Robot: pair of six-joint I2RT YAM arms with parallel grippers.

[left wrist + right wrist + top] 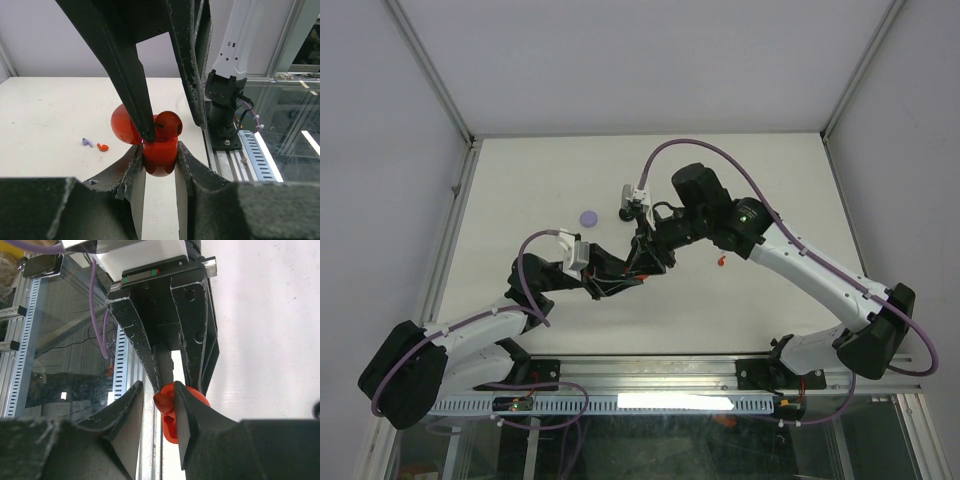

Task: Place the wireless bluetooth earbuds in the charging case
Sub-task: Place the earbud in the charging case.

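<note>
Open red charging case (160,160), lilac earbud (88,142) beside red earbud (103,147)

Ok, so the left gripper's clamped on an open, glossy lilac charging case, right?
Not quite. The open, glossy charging case clamped in the left gripper is red, not lilac. The left wrist view shows it plainly.
</note>
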